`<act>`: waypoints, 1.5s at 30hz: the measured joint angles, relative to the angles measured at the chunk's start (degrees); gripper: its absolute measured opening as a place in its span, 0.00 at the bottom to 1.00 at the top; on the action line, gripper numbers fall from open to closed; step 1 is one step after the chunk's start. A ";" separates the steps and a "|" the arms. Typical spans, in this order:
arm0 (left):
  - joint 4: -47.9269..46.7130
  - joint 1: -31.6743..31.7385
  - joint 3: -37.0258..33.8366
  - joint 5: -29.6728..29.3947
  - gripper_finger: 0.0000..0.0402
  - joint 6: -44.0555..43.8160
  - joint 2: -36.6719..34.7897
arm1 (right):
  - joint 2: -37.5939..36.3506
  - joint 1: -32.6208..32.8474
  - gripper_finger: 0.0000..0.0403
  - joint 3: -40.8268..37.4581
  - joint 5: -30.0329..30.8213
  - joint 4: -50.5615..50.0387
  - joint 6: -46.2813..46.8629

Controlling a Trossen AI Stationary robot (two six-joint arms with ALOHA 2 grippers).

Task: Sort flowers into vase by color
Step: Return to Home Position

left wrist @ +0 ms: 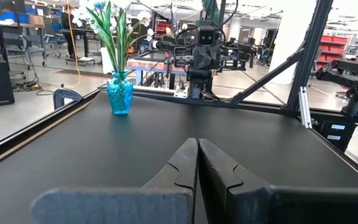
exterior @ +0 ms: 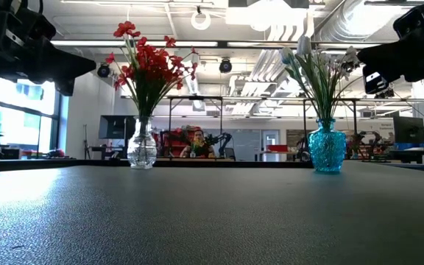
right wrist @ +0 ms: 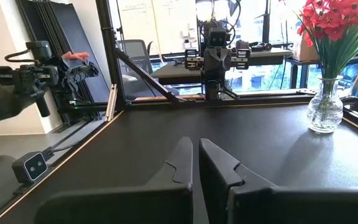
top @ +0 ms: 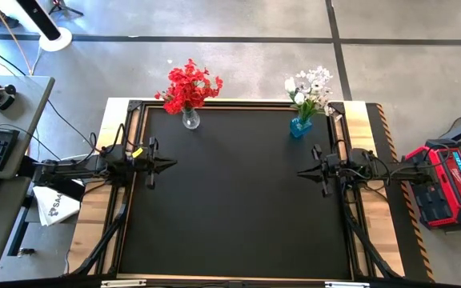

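Observation:
The red flowers (top: pixel 191 86) stand with their green stems in a clear glass vase (top: pixel 190 120) near the table's far edge, left of centre. The white flowers (top: pixel 310 86) stand in a blue glass vase (top: pixel 300 126) near the far edge, right of centre. My left gripper (top: pixel 171 163) hovers shut over the table's left side, pointing right. My right gripper (top: pixel 301 172) hovers shut over the right side, pointing left. Both are well short of the vases. The low view shows the red spray (exterior: pixel 147 62) and the white spray (exterior: pixel 316 66) upright in their vases.
The black mat (top: pixel 238 200) lies between the two grippers. Black frame rails (top: pixel 126 192) run along the table's sides. A person's sleeve and hand hold a camera rig (right wrist: pixel 33 74) beyond the table's edge. A red tool case (top: pixel 446 184) sits right of the table.

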 joint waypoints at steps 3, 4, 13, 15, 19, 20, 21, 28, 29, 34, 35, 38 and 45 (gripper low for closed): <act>0.04 -0.84 0.00 -0.38 0.00 0.02 -0.53 | 0.02 0.14 0.00 0.00 0.02 0.00 0.00; 0.22 -1.46 0.00 -0.82 0.00 0.03 -1.11 | 0.01 0.19 0.00 0.00 0.00 0.02 0.00; 0.34 -4.43 0.09 -1.44 0.00 0.05 -1.44 | -1.03 0.17 0.00 0.00 -0.24 0.16 -0.01; 0.47 -4.75 0.09 -1.44 0.00 0.05 -1.44 | -0.96 0.17 0.00 0.00 -0.24 0.11 0.00; 0.45 -4.79 0.09 -1.45 0.00 0.04 -1.44 | -0.94 0.17 0.00 0.00 -0.23 0.12 0.00; 0.44 -4.79 0.09 -1.46 0.00 0.04 -1.44 | -0.92 0.17 0.00 0.00 -0.24 0.11 0.00; 0.44 -4.79 0.09 -1.46 0.00 0.07 -1.44 | -0.81 0.17 0.00 0.00 -0.24 0.11 0.00; 0.44 -4.79 0.04 -1.49 0.00 0.04 -1.44 | -0.74 0.17 0.00 0.00 -0.24 0.11 0.00; 0.44 -4.79 0.04 -1.48 0.00 0.04 -1.44 | -0.74 0.17 0.00 0.00 -0.24 0.11 0.00; 0.44 -4.79 0.04 -1.51 0.00 5.47 -1.44 | -0.74 0.17 0.00 0.00 -0.22 0.11 -0.02; 0.44 -4.79 0.04 -1.51 0.00 5.46 -1.44 | -0.74 0.17 0.00 0.00 -0.22 0.11 0.00; 0.44 -4.79 0.04 -1.51 0.00 3.85 -1.44 | -0.74 0.17 0.00 0.00 -0.22 0.10 -0.01; 0.44 -4.79 0.02 -1.51 0.00 1.64 -1.44 | -0.74 0.17 0.00 0.00 -0.22 0.11 -1.01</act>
